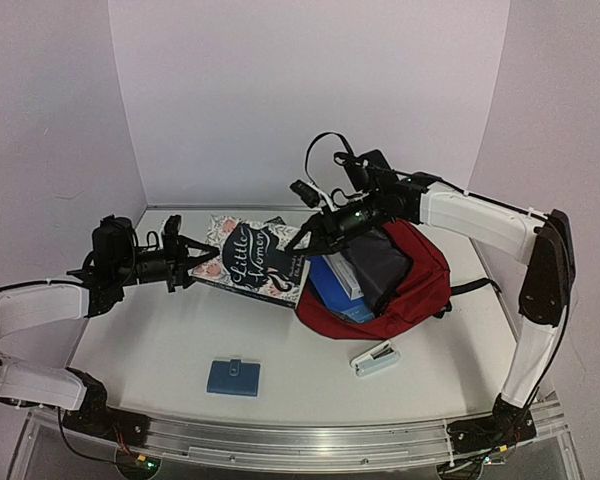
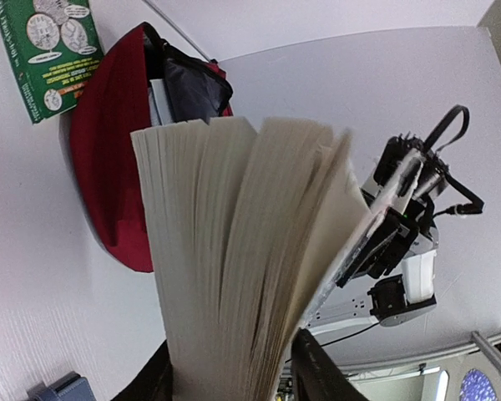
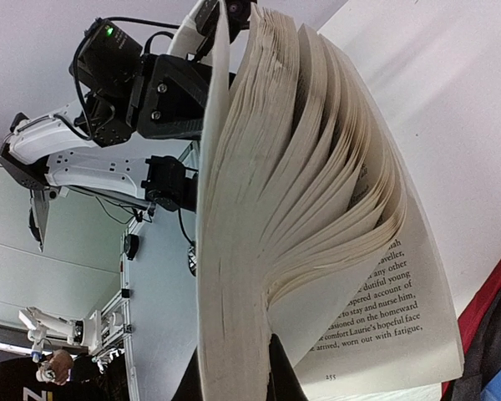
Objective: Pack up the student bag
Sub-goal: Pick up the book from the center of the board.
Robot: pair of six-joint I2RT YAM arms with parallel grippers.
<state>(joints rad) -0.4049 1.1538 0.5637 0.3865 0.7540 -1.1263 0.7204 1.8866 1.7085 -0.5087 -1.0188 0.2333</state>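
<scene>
The student bag (image 1: 420, 288) lies open on its side at the right of the tabletop (image 1: 150, 350), its mouth facing left, with a blue book (image 1: 332, 285) inside. The right jaws are closed narrow on the right edge of a paperback (image 1: 252, 262), just in front of the bag's mouth. The left jaws are clamped on the same paperback's left edge, its pages fanned between them, well left of the bag.
</scene>
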